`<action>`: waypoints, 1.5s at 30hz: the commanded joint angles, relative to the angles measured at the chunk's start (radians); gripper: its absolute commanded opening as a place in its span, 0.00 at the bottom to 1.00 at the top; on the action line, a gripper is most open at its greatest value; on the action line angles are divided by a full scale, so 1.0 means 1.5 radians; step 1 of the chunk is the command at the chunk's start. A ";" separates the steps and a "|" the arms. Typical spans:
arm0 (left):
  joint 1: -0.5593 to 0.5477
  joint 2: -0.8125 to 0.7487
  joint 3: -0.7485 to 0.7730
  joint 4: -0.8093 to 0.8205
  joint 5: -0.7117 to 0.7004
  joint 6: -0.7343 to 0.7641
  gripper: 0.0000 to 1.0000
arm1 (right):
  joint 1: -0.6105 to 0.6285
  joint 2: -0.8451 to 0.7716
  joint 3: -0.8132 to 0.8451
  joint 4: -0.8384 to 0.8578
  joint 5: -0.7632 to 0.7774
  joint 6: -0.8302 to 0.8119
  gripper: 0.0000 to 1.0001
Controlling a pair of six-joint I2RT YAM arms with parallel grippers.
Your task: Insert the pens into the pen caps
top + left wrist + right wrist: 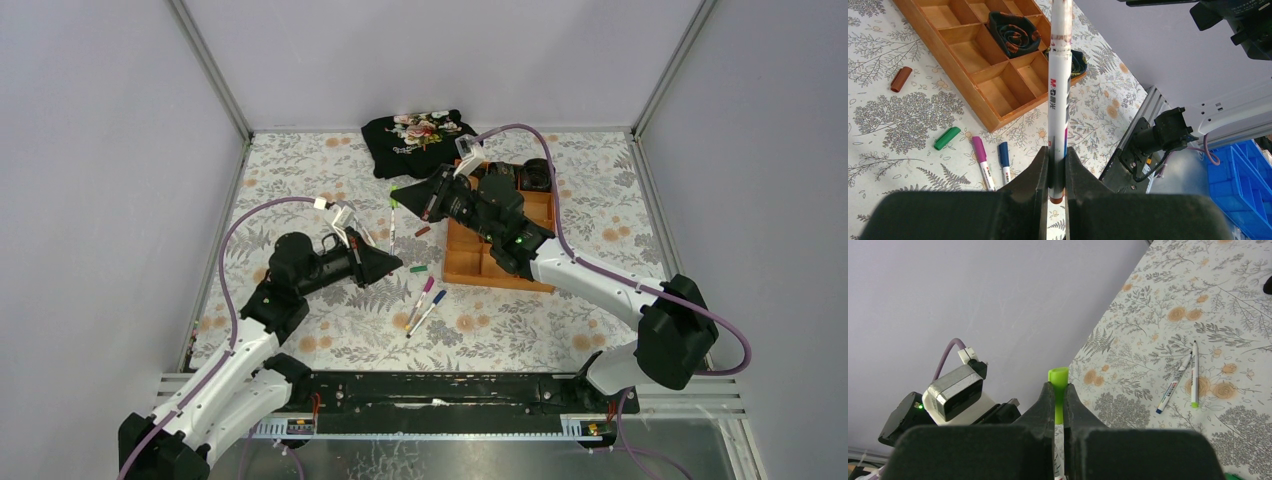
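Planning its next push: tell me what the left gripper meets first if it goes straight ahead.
Most likely nothing on the table: it would pass above the orange tray. The left gripper, shut on a pen, points over it across the table. The pen's tip wouldn't lead, as the pen lies across the gripper.

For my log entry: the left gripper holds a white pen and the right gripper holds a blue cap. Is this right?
Not quite: the cap in the right gripper is light green, not blue, as the right wrist view shows. The left gripper does hold a white pen.
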 commanded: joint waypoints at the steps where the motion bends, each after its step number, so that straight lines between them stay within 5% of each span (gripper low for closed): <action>1: -0.006 -0.013 -0.002 0.033 0.001 0.005 0.00 | -0.001 -0.029 0.022 0.060 -0.015 0.016 0.00; 45: -0.011 -0.022 -0.002 0.028 -0.006 0.008 0.00 | -0.002 -0.026 0.017 0.043 -0.040 0.000 0.00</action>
